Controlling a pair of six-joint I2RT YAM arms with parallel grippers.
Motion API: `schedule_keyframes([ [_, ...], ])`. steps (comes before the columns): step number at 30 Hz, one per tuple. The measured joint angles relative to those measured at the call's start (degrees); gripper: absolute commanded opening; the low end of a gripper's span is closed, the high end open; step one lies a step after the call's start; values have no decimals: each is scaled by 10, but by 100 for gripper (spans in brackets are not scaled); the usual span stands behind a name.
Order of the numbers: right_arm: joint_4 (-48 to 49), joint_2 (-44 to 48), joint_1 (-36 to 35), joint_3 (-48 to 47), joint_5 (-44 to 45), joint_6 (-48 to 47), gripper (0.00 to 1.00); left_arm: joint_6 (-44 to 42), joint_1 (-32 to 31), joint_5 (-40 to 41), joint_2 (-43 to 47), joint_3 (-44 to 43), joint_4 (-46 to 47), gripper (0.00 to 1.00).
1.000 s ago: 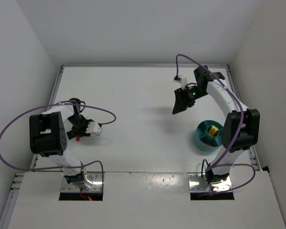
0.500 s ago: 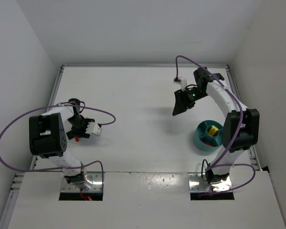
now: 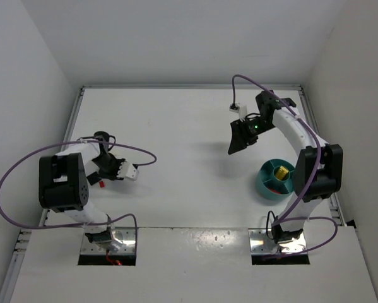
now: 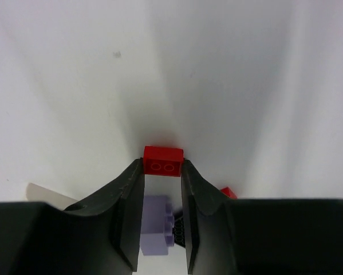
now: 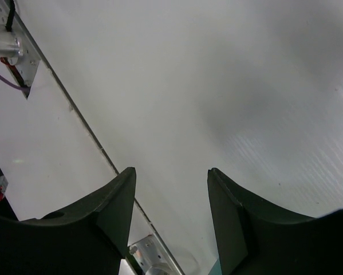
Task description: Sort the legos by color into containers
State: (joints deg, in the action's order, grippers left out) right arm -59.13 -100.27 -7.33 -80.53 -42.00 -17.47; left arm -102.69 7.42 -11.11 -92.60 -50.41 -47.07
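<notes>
White tabletop (image 3: 176, 139) spreads between plain walls, where the left gripper (image 4: 162, 170) pinches a red brick (image 4: 163, 161) at its fingertips near the left edge, while the right gripper (image 5: 169, 189) hangs half open and empty near the teal bowl (image 3: 263, 184).

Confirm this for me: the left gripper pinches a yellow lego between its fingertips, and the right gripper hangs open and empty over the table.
Wrong colour: the lego pinched by the left gripper is red, not yellow, as the left wrist view shows. The rest stands: the right gripper hangs open and empty over the table.
</notes>
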Motion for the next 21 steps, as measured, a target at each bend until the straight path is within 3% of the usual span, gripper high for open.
schedule_keyframes([
  [3,4,11,1,2,4,12,52,22,-22,-39,17,2,-10,25],
  [7,33,57,5,6,35,49,52,112,-81,-106,59,-36,-33,21],
  [13,100,174,14,13,133,122,52,389,-229,-213,84,-175,0,20],
  [17,110,187,43,2,220,162,52,570,-351,-249,77,-243,42,17],
  [21,111,186,100,-5,309,200,55,722,-452,-271,5,-356,65,13],
])
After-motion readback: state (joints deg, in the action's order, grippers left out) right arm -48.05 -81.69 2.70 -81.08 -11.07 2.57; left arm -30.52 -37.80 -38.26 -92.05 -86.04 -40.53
